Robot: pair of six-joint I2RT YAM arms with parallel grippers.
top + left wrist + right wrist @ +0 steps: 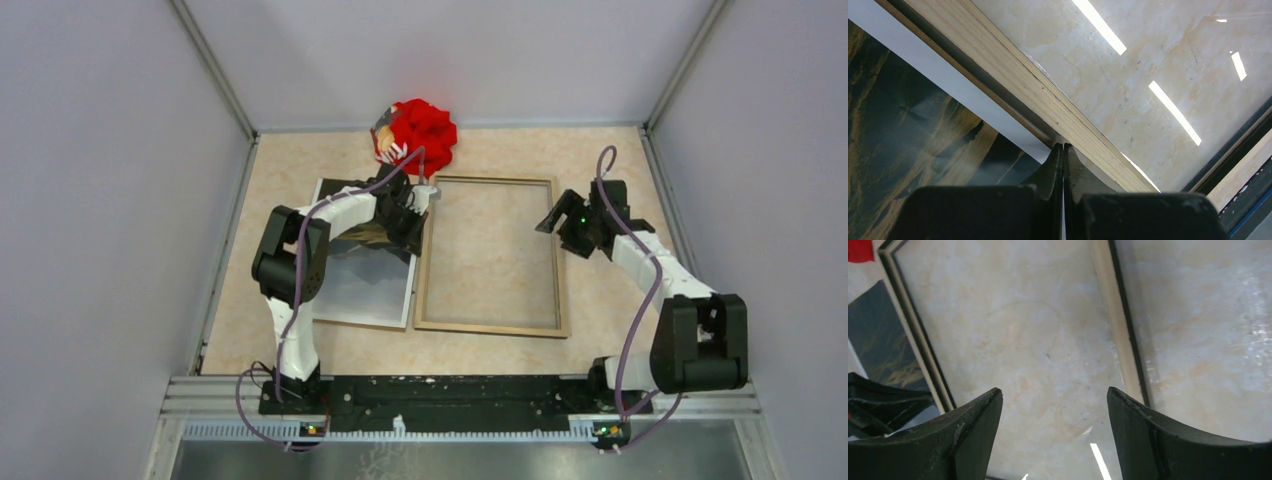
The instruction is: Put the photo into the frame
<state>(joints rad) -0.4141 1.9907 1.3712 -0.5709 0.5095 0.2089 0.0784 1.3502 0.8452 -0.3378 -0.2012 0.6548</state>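
The frame (427, 262) lies flat mid-table, light wood side up, with a glossy pane reflecting lights. The photo (365, 290) lies picture-up just left of it, its upper part hidden under my left arm. My left gripper (418, 212) is shut. In the left wrist view its tips (1063, 146) rest at the seam between the photo's white edge (948, 75) and the frame's wooden rail (1048, 95); I see nothing between the jaws. My right gripper (560, 225) is open and empty, hovering over the pane (1053, 390) just inside the frame's right rail (1115, 325).
A red cloth bundle (422, 130) sits at the back wall, beyond the frame's top left corner. Grey walls close in the table on three sides. Bare table shows right of the frame (610, 300).
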